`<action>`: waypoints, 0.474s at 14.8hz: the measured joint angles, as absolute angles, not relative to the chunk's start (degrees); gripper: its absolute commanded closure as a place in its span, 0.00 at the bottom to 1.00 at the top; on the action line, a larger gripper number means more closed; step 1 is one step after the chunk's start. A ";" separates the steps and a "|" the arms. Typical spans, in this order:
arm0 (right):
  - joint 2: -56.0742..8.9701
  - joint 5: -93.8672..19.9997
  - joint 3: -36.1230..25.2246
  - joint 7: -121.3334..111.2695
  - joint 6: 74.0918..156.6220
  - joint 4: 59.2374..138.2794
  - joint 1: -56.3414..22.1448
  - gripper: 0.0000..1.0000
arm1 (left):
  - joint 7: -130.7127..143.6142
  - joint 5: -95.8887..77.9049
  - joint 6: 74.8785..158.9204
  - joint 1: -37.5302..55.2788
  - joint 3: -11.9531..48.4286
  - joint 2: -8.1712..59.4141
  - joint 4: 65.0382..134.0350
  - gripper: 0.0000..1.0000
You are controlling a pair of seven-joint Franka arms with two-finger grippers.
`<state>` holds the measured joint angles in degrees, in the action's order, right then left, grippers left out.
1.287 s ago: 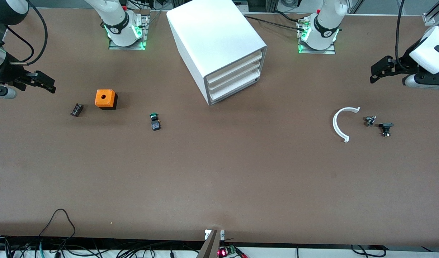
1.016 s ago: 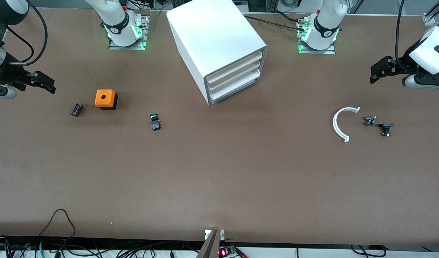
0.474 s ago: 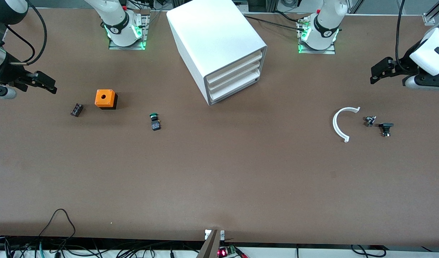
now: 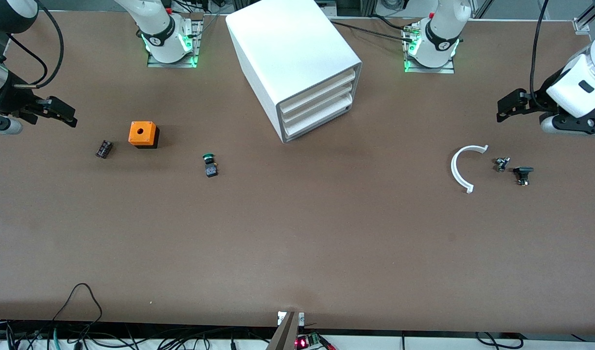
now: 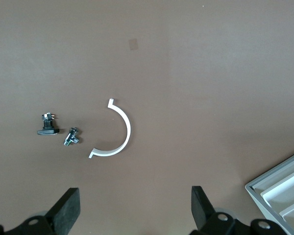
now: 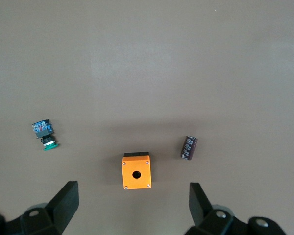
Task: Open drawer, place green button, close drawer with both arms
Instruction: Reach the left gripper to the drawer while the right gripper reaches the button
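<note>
The white cabinet [image 4: 292, 53] stands at the table's back middle, and its lowest drawer [image 4: 322, 120] is shut like the two above it. A corner of the cabinet shows in the left wrist view [image 5: 279, 198]. The green-capped button [image 4: 209, 164] lies on its side on the table, nearer the front camera than the cabinet, toward the right arm's end; it also shows in the right wrist view [image 6: 45, 136]. My left gripper [image 4: 502, 111] is open and empty in the air at the left arm's end [image 5: 135, 208]. My right gripper [image 4: 68, 116] is open and empty near the orange cube [image 6: 134, 205].
An orange cube with a hole [image 4: 143, 134] and a small black cylinder [image 4: 103, 148] lie toward the right arm's end. A white curved piece [image 4: 459, 167] and two small black parts [image 4: 501, 164] [image 4: 522, 174] lie toward the left arm's end. Cables run along the front edge.
My left gripper has shifted a little toward the cabinet and lower in the front view. The right arm and the things on the table have not visibly moved.
</note>
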<state>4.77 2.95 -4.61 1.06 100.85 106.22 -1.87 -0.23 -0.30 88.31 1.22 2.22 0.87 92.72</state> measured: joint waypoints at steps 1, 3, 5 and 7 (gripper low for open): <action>4.77 2.95 -4.61 1.05 100.85 106.23 -1.87 0.00 | -0.23 -0.30 88.27 1.34 2.55 1.97 92.67 0.00; 4.77 2.95 -4.61 1.05 100.83 106.23 -1.87 0.00 | -0.23 -0.30 88.28 1.58 2.97 4.60 92.57 0.00; 4.77 2.95 -4.61 1.04 100.78 106.22 -1.87 0.00 | -0.23 -0.30 88.28 1.64 3.03 6.94 92.51 0.00; 4.77 2.95 -4.61 1.04 100.76 106.23 -1.87 0.00 | -0.48 -0.62 88.29 1.61 3.02 9.98 92.55 0.00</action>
<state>4.77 2.95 -4.61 1.04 100.76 106.23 -1.87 -0.48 -0.62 88.29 1.61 3.02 9.98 92.55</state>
